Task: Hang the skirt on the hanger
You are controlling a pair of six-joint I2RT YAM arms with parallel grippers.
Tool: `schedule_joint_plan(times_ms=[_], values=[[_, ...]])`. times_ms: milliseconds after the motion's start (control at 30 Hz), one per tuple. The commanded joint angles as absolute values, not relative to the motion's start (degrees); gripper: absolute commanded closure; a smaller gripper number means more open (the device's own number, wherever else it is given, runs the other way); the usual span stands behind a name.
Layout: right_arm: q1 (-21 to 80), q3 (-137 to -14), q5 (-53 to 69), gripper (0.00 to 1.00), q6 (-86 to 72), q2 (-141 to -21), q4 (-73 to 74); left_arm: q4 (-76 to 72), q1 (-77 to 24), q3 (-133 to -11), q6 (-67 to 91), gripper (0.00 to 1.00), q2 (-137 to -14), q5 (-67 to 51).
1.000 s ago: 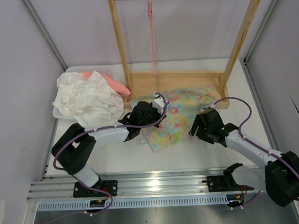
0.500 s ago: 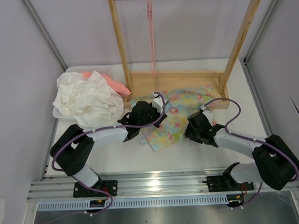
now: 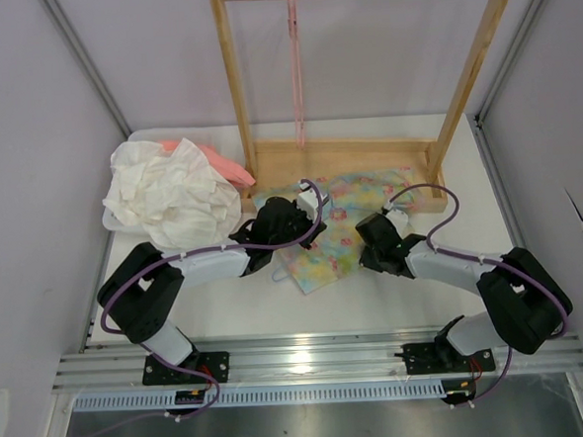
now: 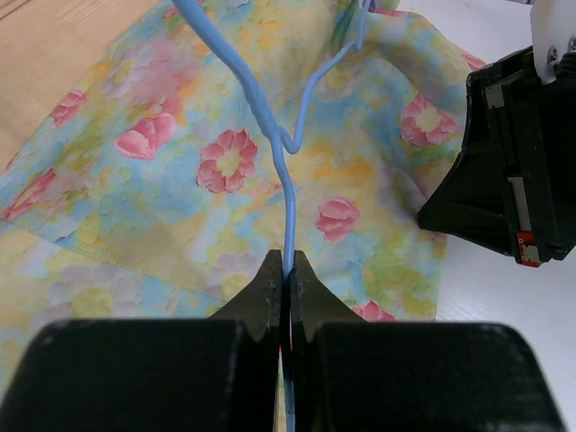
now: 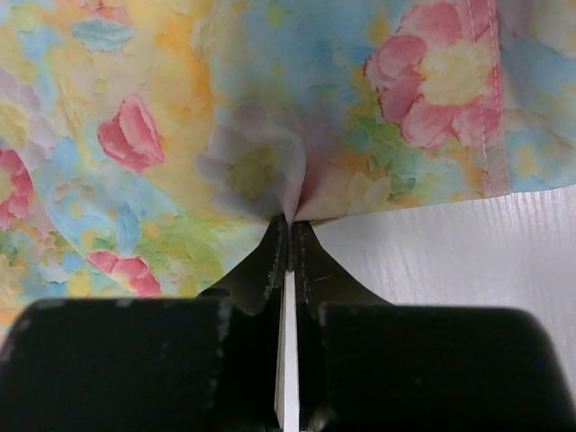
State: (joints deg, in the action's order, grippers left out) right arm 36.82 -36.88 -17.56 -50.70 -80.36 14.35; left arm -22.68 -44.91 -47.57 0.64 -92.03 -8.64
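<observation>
The skirt point(image 3: 346, 225), pastel yellow and blue with pink flowers, lies flat on the white table in front of the wooden rack. My left gripper point(image 4: 288, 265) is shut on the thin light blue hanger point(image 4: 270, 135), whose wire runs up over the skirt point(image 4: 180, 180). From the top view the left gripper point(image 3: 307, 224) sits at the skirt's left part. My right gripper point(image 5: 288, 225) is shut on a pinched fold at the skirt's point(image 5: 225, 108) edge. That right gripper point(image 3: 364, 246) is at the skirt's near right edge.
A wooden rack point(image 3: 367, 154) stands at the back, a pink hanger point(image 3: 295, 50) hanging from its top bar. A heap of white cloth point(image 3: 171, 196) and a salmon-pink garment point(image 3: 219, 165) lie at the left. The right gripper's black body point(image 4: 517, 162) is close to the left one.
The right gripper moved left to the skirt's near edge and closed on a fold of it. The left arm stayed still, holding the hanger.
</observation>
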Motion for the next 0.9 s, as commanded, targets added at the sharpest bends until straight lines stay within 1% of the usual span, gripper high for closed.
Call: schedule_joint_plan(times_ms=[0, 167, 300, 400, 867], values=[[37.53, -38.23, -19.34, 1.00, -50.45, -79.99, 18.71, -27.42, -44.47, -48.34, 1.23, 1.00, -90.26, -7.91], [37.97, -36.13, -17.76, 1.00, -50.45, -74.02, 23.02, -27.34, -44.47, -50.88, 0.18, 1.00, -92.63, -7.47], [37.88, -33.93, -16.00, 1.00, -50.80, -67.08, 26.45, -27.07, -44.47, -52.99, 0.18, 1.00, -94.04, -7.38], [37.97, -33.49, -15.12, 1.00, -50.71, -64.87, 28.12, -26.02, -44.38, -55.19, -1.76, 1.00, -95.10, -8.96], [38.32, -31.46, -15.38, 1.00, -51.15, -59.77, 32.34, -22.32, -43.16, -60.73, -6.24, 1.00, -96.77, -7.12]])
